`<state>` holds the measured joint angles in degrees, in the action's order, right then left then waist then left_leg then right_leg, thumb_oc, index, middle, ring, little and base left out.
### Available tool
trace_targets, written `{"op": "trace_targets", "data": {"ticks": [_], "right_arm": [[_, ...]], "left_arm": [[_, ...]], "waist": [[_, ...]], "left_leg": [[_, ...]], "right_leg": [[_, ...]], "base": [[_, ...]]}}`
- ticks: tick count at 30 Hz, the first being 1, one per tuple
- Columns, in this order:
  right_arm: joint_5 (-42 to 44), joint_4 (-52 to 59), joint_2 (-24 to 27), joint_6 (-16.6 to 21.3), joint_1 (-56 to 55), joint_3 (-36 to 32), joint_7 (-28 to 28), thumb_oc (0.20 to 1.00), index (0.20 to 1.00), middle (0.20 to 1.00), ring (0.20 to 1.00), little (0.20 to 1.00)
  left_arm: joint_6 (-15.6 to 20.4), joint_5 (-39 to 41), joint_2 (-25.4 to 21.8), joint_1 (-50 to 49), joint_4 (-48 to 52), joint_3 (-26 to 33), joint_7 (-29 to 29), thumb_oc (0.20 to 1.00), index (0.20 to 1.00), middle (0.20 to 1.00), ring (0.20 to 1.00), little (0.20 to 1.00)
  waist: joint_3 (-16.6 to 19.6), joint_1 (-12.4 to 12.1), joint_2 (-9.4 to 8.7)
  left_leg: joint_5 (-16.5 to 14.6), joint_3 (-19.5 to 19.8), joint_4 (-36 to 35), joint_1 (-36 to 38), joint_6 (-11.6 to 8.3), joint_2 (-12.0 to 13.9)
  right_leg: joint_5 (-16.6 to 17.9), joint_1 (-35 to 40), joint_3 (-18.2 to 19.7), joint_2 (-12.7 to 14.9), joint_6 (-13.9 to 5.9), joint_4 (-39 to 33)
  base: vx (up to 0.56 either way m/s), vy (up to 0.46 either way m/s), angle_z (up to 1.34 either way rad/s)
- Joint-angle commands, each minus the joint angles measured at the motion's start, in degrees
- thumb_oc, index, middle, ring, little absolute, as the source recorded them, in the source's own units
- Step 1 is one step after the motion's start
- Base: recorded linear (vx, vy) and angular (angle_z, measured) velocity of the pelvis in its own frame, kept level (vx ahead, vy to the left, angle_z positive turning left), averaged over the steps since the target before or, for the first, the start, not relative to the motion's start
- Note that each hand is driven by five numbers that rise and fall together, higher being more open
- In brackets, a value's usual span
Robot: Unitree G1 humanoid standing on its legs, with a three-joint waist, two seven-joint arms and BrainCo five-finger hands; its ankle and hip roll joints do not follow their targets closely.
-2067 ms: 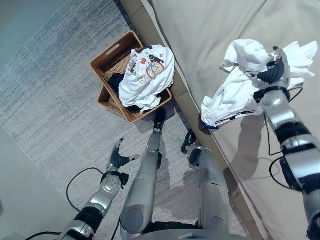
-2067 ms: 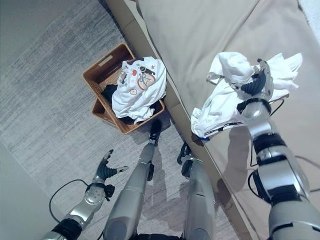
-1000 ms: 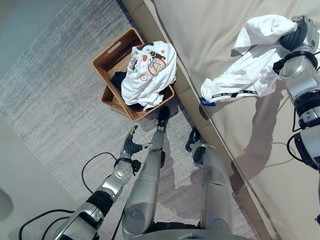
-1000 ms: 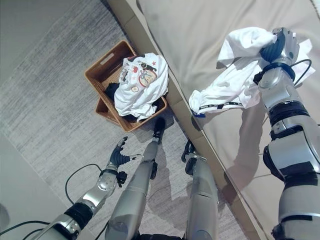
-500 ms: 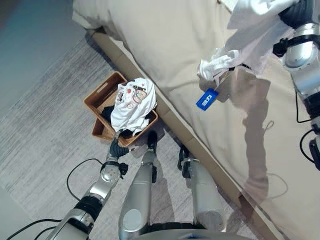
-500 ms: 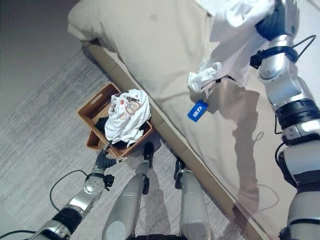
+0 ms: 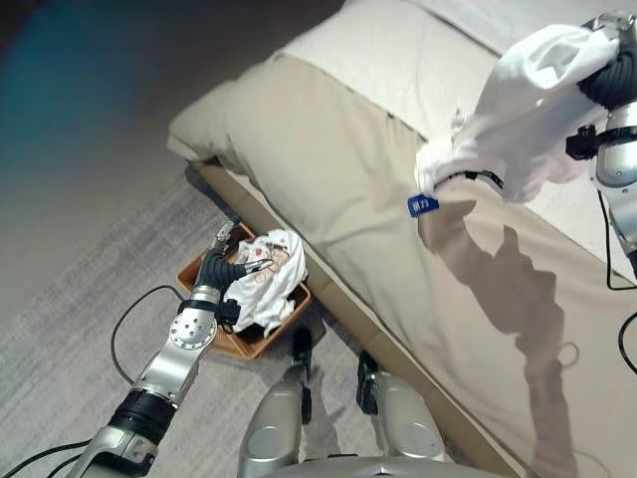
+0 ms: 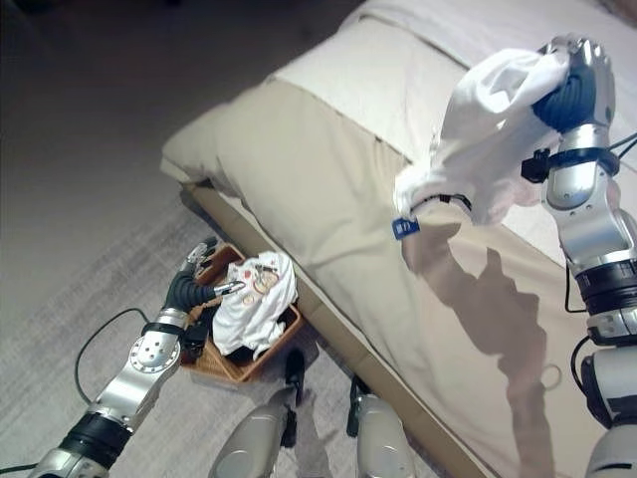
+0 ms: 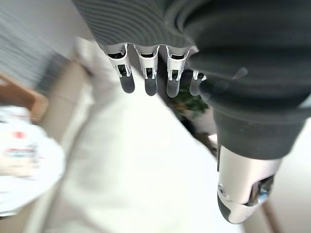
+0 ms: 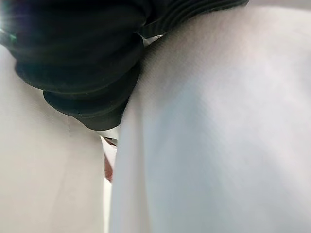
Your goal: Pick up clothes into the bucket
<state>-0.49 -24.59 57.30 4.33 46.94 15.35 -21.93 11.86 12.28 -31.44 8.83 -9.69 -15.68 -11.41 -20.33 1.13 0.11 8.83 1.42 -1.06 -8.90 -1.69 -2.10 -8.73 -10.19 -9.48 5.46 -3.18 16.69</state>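
Observation:
My right hand (image 8: 569, 92) is raised high over the bed and shut on a white garment (image 8: 485, 124). The garment hangs down from it, with a dark-striped hem and a blue tag (image 7: 422, 205) dangling above the bedcover. White cloth (image 10: 218, 126) presses against the hand's dark cover in the right wrist view. A brown wicker basket (image 7: 193, 274) stands on the rug against the bed's side. A white printed shirt (image 7: 269, 284) is draped over it, with dark clothes under that. My left hand (image 7: 223, 269) hovers at the basket's near edge, open, fingers (image 9: 149, 80) straight and holding nothing.
The beige bedcover (image 7: 328, 169) spans the middle, with white bedding (image 7: 428, 60) beyond it. A low wooden bed base (image 7: 343, 299) runs diagonally between bed and basket. Grey rug (image 7: 70, 358) lies left of the basket.
The camera has tilted up, showing more of the bed. My right hand has lifted the white garment higher, off the cover. My left hand has moved from the rug up to the basket.

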Motion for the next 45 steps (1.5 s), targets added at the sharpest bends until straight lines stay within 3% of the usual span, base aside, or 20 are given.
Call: {"op": "trace_targets", "data": {"ticks": [1, 5, 8, 19, 30, 45], "right_arm": [[1.3, 3.6, 1.5, 3.0, 1.6, 0.4, 2.5, 0.2, 0.2, 0.2, 0.2, 0.2], [5.0, 6.1, 1.5, 2.9, 1.0, 4.3, 9.0, 0.2, 0.2, 0.2, 0.2, 0.2], [6.8, 8.5, 0.7, 2.4, 0.5, 6.2, 12.0, 0.2, 0.2, 0.2, 0.2, 0.2], [11.8, 20.2, -4.6, 2.2, 0.2, 9.9, 18.0, 0.2, 0.2, 0.2, 0.2, 0.2], [14.6, 26.9, -8.2, 2.7, 4.5, 17.3, 21.4, 0.2, 0.2, 0.2, 0.2, 0.2], [19.8, 32.6, -13.7, 3.9, 7.1, 21.3, 22.8, 0.2, 0.2, 0.2, 0.2, 0.2]], "left_arm": [[2.6, 5.1, -2.7, -0.4, 5.2, -0.6, 4.4, 1.0, 1.0, 1.0, 1.0, 1.0], [1.3, 7.5, -8.7, 7.2, 13.4, -4.0, 8.9, 1.0, 1.0, 1.0, 1.0, 1.0], [0.4, 7.4, -9.1, 12.8, 14.6, -7.1, 9.6, 1.0, 1.0, 1.0, 1.0, 1.0], [-2.0, 8.5, -1.6, 25.7, 6.9, -16.4, 9.5, 1.0, 1.0, 1.0, 1.0, 1.0], [-2.8, 13.4, 1.1, 32.0, 5.0, -22.5, 10.4, 1.0, 1.0, 1.0, 1.0, 1.0], [-4.0, 20.5, 5.0, 35.3, 2.6, -28.7, 11.9, 1.0, 1.0, 1.0, 1.0, 1.0]], "waist": [[7.3, 0.4, -3.42], [11.5, 1.1, -3.5], [13.4, 1.5, -3.48], [16.4, 2.3, -3.3], [16.8, 2.0, -3.14], [16.4, 2.2, -2.97]], "left_leg": [[-9.3, 0.3, 4.4, 3.4, -0.79, 0.7], [-10.0, -0.5, 3.3, 7.1, -1.25, 1.7], [-10.1, -0.8, 2.5, 8.7, -1.47, 2.1], [-10.6, -1.7, 1.2, 12.3, -1.58, 2.8], [-10.4, -1.1, 1.0, 13.2, -1.79, 3.0], [-10.1, -0.2, 0.8, 13.1, -1.9, 3.0]], "right_leg": [[9.0, 4.3, -0.4, 3.2, -5.63, -10.6], [8.7, 8.1, -0.1, 2.6, -5.6, -13.0], [8.6, 9.9, -0.1, 2.3, -5.58, -14.0], [8.4, 14.0, 0.2, 1.8, -5.31, -16.3], [8.1, 15.6, -0.4, 1.5, -5.01, -16.9], [8.0, 16.0, -1.5, 1.6, -4.93, -16.9]], "base": [[0.11, -0.032, 0.02], [0.11, -0.043, 0.0], [0.1, -0.05, -0.05], [0.03, -0.021, -0.09], [0.0, 0.0, 0.0], [0.0, 0.004, 0.03]]}}
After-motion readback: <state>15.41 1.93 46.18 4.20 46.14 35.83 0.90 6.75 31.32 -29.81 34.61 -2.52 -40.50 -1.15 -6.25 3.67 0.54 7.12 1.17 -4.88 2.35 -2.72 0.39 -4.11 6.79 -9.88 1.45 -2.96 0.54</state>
